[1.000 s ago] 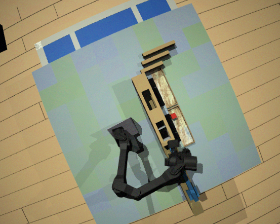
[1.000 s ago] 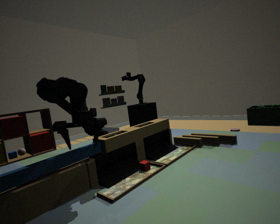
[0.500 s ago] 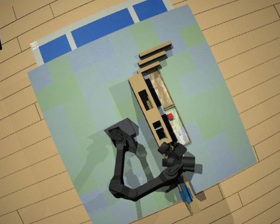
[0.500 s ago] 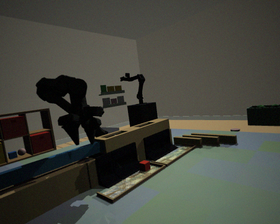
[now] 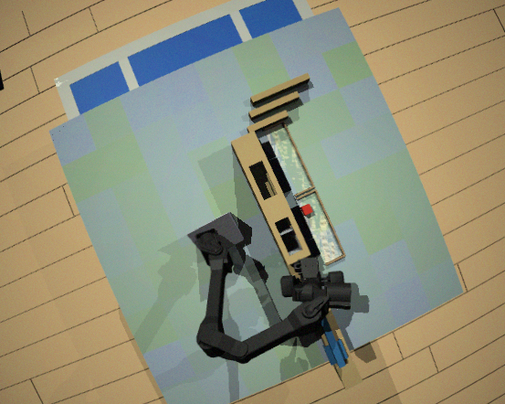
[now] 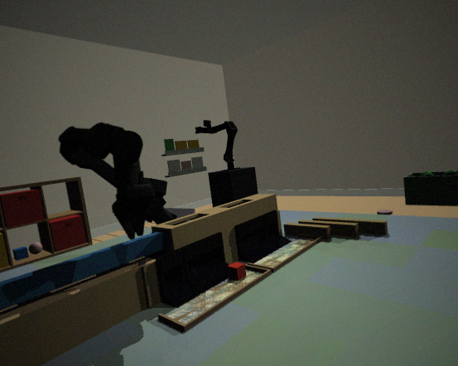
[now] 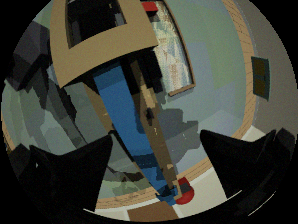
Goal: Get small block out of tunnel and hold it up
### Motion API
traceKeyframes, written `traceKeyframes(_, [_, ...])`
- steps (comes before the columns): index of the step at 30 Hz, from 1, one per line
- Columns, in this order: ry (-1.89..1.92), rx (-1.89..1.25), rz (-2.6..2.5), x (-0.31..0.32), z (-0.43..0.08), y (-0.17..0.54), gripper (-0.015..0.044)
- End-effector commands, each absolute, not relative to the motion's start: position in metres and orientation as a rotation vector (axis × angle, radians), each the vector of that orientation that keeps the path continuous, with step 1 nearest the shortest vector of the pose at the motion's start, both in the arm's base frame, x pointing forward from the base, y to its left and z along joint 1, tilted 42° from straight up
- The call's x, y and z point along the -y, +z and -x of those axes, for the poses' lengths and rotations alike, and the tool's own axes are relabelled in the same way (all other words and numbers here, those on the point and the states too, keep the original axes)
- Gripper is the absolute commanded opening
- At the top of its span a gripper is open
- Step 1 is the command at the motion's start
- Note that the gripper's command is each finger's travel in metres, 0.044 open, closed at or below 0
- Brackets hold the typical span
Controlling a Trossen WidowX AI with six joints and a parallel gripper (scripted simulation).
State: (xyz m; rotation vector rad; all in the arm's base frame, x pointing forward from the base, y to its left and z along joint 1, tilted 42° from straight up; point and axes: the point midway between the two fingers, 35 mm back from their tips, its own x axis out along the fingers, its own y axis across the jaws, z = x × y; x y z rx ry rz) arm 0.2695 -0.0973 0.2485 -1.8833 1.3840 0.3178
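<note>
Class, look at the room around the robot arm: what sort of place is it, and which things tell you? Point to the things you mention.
Probably a playroom or child's room: there is a patchwork mat (image 5: 381, 183) (image 6: 370, 298), a cubby shelf (image 6: 43, 203) holding coloured bins and a ball, and toy-like blocks on wall ledges (image 6: 185, 170).
</note>
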Motion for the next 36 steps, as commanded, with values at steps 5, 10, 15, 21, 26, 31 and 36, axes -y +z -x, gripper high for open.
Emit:
traceKeyframes(5, [0.547, -1.465, 2.118, 0.107, -0.262, 0.251, 0.0440])
traceKeyframes(10, [0.547, -1.465, 2.118, 0.107, -0.262, 0.251, 0.0440])
traceKeyframes(15, [0.547, -1.465, 2.118, 0.109, -0.263, 0.248, 0.0440])
traceKeyframes(21, [0.547, -1.465, 2.117, 0.115, -0.265, 0.241, 0.0440])
traceKeyframes(26, [0.547, -1.465, 2.117, 0.121, -0.266, 0.235, 0.0440])
traceKeyframes(31, [0.546, -1.466, 2.118, 0.126, -0.267, 0.230, 0.0440])
traceKeyframes(36, [0.544, -1.466, 2.119, 0.131, -0.268, 0.224, 0.0440])
